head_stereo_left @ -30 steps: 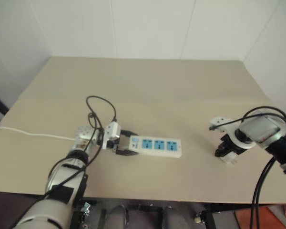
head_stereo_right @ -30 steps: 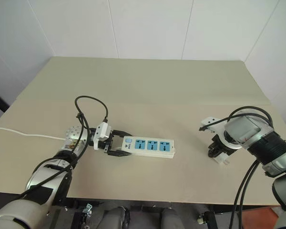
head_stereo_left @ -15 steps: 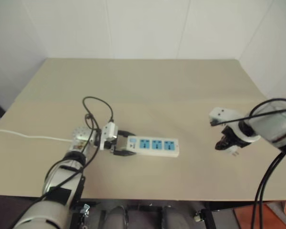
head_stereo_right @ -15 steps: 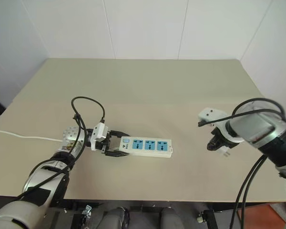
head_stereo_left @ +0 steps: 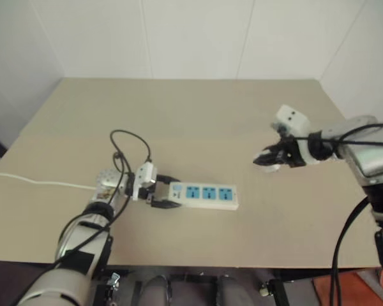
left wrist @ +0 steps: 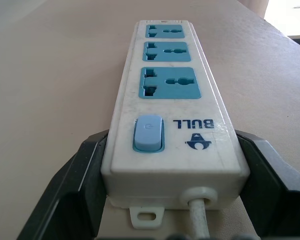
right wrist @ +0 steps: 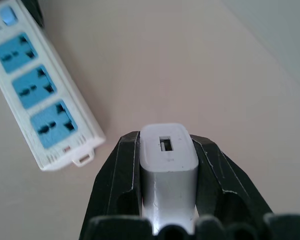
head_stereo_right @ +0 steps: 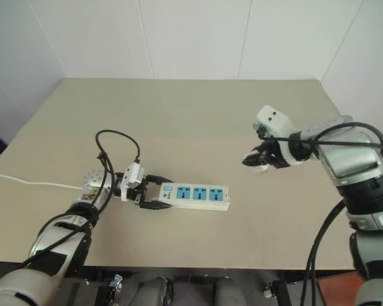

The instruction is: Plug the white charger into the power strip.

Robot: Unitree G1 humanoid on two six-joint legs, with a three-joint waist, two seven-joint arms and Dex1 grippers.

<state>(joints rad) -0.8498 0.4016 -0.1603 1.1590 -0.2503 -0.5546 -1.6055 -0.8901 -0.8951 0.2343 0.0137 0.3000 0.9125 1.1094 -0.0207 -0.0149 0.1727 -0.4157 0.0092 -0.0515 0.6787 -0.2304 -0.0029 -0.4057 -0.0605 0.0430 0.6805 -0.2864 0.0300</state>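
White charger (right wrist: 169,159) – right pincer (head_stereo_right: 254,159) – aloft

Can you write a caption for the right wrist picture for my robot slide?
The right pincer holds the white charger above the table, with the power strip waiting nearby.

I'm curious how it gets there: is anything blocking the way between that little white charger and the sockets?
Nothing visible. The right gripper holds the white charger above bare table, and the power strip, steadied by the left gripper, has all three blue sockets uncovered.
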